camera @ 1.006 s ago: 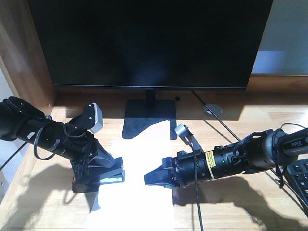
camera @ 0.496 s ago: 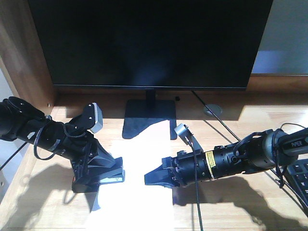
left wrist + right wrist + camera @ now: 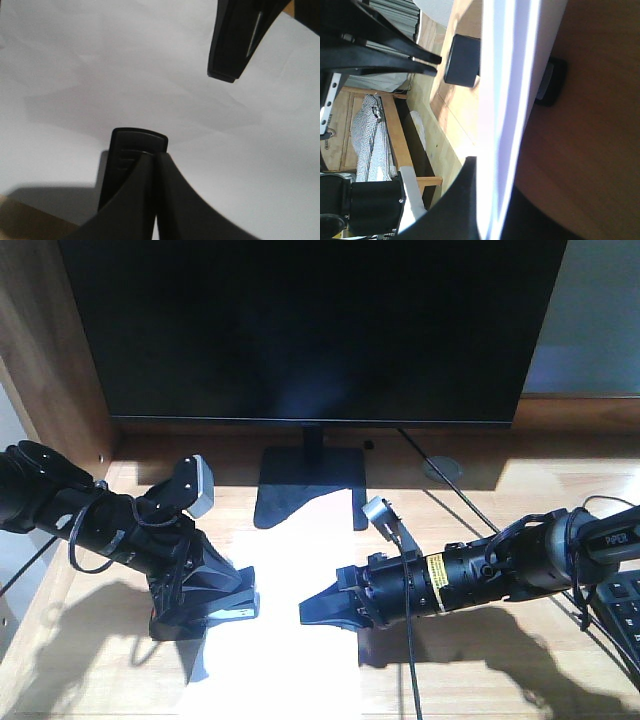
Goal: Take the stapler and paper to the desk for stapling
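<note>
From the front-facing view, a sheet of white paper is lying on the light wood-grain desk in front of a black monitor. The left gripper is reaching down over the paper's left edge, and a small black stapler with a pale metal strip is sitting under its fingers; how wide those fingers are standing is not readable here. The right gripper is lying low at the paper's right edge. In the left wrist view, the two dark fingers are nearly meeting above the stapler's rounded black nose, which is resting on the paper; whether they are gripping or only pressing it is unclear. A right finger is showing at the top. In the right wrist view, the paper's edge is running between the right gripper's jaws, one finger on one side and a second pad on the other, so it appears to be pinching the sheet. The risk is that a downward press from the left arm could skew the stapler off the sheet's edge, or that a pull from the right could drag or crease the paper.
</note>
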### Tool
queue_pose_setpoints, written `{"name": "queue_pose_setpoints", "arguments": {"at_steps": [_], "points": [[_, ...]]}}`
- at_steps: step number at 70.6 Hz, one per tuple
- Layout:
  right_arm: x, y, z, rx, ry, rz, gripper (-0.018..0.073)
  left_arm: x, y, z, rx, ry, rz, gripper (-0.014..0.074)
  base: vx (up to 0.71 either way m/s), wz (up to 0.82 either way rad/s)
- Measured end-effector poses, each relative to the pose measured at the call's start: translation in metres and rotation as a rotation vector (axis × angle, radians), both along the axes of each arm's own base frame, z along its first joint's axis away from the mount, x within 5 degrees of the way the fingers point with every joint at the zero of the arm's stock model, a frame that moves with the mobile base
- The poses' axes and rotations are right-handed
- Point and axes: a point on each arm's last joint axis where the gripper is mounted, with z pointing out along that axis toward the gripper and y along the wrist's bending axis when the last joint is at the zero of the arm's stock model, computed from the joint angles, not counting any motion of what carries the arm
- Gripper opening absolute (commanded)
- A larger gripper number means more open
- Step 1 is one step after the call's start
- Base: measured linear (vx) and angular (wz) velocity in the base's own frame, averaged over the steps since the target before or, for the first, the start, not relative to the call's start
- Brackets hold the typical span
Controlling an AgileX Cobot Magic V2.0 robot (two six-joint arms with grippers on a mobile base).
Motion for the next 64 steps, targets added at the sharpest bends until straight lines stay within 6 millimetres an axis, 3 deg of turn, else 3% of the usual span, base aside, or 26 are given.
{"name": "queue_pose_setpoints", "arguments": {"at_steps": [27, 64], "points": [[0.000, 0.000, 0.000, 0.001, 0.000, 0.001, -0.0003, 0.006, -0.004, 0.006, -0.079, -0.060, 0.039, -0.0006, 0.00, 0.00], [-0.001, 0.001, 0.002, 0.020, 0.004, 0.011, -0.0003, 0.000, -0.020, -0.005, 0.043, -0.098, -0.044, -0.0006, 0.00, 0.00]]}}
